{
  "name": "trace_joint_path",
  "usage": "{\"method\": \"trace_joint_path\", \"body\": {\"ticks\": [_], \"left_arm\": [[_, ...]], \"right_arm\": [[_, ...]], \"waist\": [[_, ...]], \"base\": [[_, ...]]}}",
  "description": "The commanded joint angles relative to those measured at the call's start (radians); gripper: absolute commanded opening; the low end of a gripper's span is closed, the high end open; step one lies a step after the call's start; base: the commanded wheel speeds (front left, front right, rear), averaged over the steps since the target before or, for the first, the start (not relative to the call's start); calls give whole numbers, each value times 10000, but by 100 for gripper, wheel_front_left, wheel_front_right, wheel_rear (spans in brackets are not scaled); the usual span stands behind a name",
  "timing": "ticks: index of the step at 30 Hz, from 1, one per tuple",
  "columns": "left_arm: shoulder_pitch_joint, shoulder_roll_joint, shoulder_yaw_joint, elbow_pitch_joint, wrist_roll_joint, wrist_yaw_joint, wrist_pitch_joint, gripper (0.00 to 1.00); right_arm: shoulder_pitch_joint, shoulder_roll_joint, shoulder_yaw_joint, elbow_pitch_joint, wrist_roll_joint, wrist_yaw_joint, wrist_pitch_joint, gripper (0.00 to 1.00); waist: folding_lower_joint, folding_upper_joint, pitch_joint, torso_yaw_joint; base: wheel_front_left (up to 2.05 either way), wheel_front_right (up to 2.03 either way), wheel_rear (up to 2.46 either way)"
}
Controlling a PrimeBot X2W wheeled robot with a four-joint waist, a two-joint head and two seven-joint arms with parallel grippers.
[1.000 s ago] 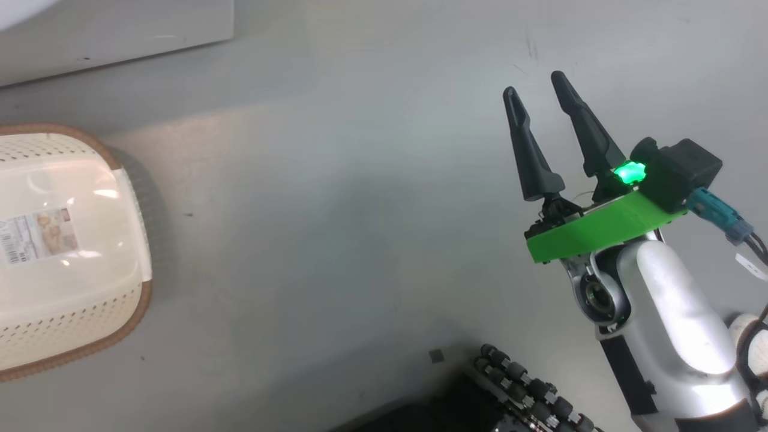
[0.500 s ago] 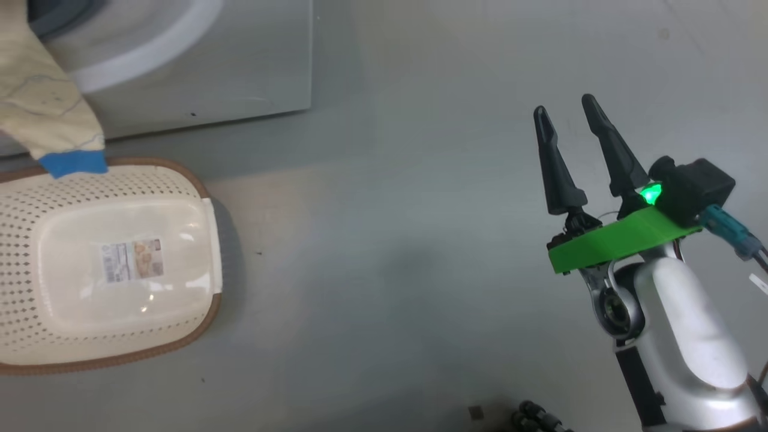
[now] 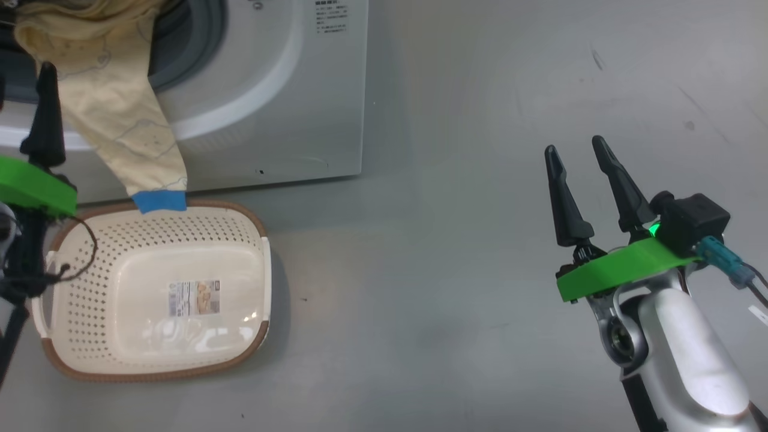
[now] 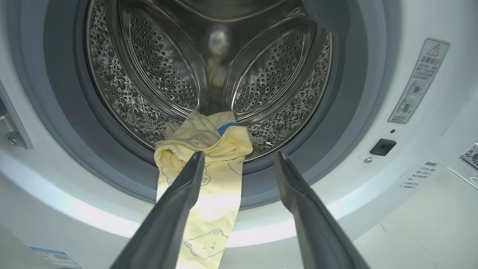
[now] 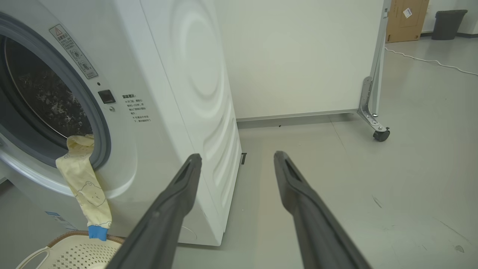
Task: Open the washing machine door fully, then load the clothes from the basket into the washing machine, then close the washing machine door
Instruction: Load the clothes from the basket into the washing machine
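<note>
The washing machine point(image 3: 288, 96) stands at the head view's upper left, its steel drum point(image 4: 209, 67) showing. The washing machine door is out of view. The pale yellow clothes point(image 4: 209, 179) lie partly in the drum and hang over the grey gasket down the front point(image 3: 120, 132), the blue cuff just above the basket point(image 3: 156, 294). The basket's bottom shows bare with its label sticker. My left gripper point(image 4: 239, 157) is open in front of the drum mouth, its left finger short of the hanging cloth. My right gripper point(image 3: 582, 159) is open over the floor, well to the right of the machine.
A white partition on a caster foot point(image 5: 381, 133) stands right of the machine. A cardboard box point(image 5: 407, 16), a dark bin point(image 5: 450, 20) and a floor cable point(image 5: 429, 61) lie far behind. Grey floor point(image 3: 420, 300) stretches between the basket and my right arm.
The head camera has swung, bringing the washing machine, the hanging clothes, the whole basket and my left gripper into view. My right gripper stays open in much the same pose.
</note>
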Motion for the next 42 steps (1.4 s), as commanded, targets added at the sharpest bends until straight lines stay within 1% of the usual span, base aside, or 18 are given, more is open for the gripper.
{"method": "trace_joint_path", "body": {"ticks": [1, 5, 6, 7, 11, 15, 17, 22, 25, 26, 32, 36, 42], "left_arm": [[131, 320, 820, -445, 117, 85, -65, 100], [1581, -199, 2042, -1439, 975, 286, -65, 100], [2226, -519, 2618, -1853, 1318, 341, -65, 100], [2525, -664, 2865, -2038, 1507, 353, -65, 100], [3511, -1243, 3598, -2683, 2255, 390, -66, 100], [4189, -1732, 4096, -3014, 2973, 341, -66, 100], [4489, -2085, 4376, -3114, 3186, 312, -66, 100], [5064, -2843, 4618, -3112, 3853, 143, -66, 100], [5218, -3164, 4860, -3100, 4366, 120, -66, 100], [5218, -3164, 4860, -3100, 4366, 120, -66, 100], [5375, -3618, 5255, -3081, 5238, -45, -66, 100], [5408, -3879, 5500, -3010, 5478, -186, -66, 100], [5463, -4097, 5711, -2944, 5906, -316, -66, 100]], "right_arm": [[79, -18, 116, -275, -93, 0, -65, 100], [258, -18, 65, -234, -147, 0, -65, 100], [333, -18, 73, -225, -158, 0, -65, 100], [365, -18, 83, -219, -160, 0, -65, 100], [500, -18, 61, -220, -159, 0, -65, 100], [636, -18, 52, -210, -148, 0, -65, 100], [670, -18, 55, -214, -135, 0, -65, 100], [690, -18, 52, -233, -74, 0, -65, 100], [720, -18, 82, -252, -43, 0, -65, 100], [720, -18, 82, -252, -43, 0, -65, 100], [728, -18, 116, -262, -24, 0, -65, 100], [737, -18, 123, -248, -9, 0, -65, 100], [723, -18, 194, -210, 26, 0, -65, 100]], "waist": [[2, -1, -332, 146], [2, -1, -673, 238], [2, -1, -810, 262], [2, -1, -875, 266], [2, -1, -1092, 300], [2, -1, -1257, 295], [2, -1, -1295, 268], [2, -1, -1343, 170], [2, -1, -1333, 122], [2, -1, -1333, 122], [2, -1, -1258, 44], [2, -1, -1241, 30], [2, -1, -1266, 16]], "base": [[0, 0, 0], [0, 0, 0], [0, 0, 0], [0, 0, 0], [0, 0, 0], [0, 0, 0], [0, 0, 0], [0, 0, 0], [0, 0, 0], [0, 0, 0], [0, 0, 0], [0, 0, 0], [0, 0, 0]]}}
